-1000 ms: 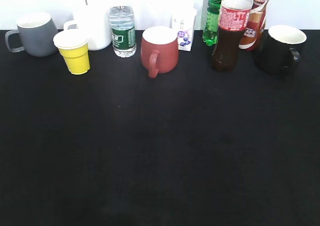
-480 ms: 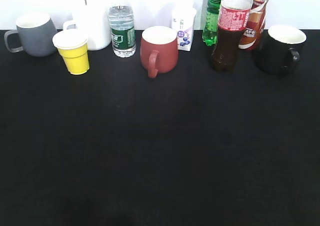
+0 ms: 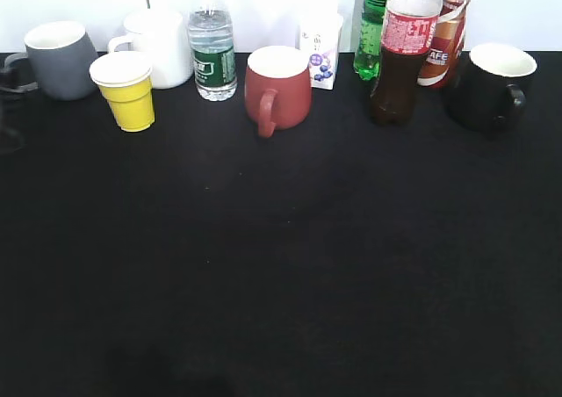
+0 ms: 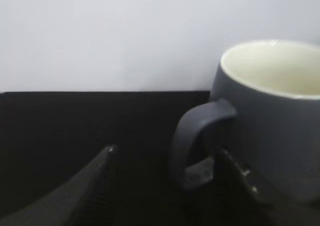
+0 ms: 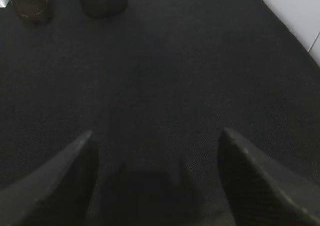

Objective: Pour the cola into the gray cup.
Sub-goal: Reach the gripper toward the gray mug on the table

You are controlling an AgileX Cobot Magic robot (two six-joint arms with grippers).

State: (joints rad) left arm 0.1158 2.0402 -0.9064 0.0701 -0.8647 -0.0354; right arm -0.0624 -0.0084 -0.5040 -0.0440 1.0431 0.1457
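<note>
While both grippers gape empty, gray cup (image 4: 272,121) matte, rounded, white-lined, handle between left fingers (image 4: 90,181)

Bright, even light is washing out the white wall behind the gray cup (image 3: 61,59), bleaching it to a flat glare, while the black cloth (image 3: 281,265) in front of that cup is swallowing nearly all detail. The left wrist view is running soft, the cup's handle (image 4: 192,141) blurring at its edges. The right wrist view is staying dim and grainy, fingers (image 5: 55,186) smearing into dark.
</note>
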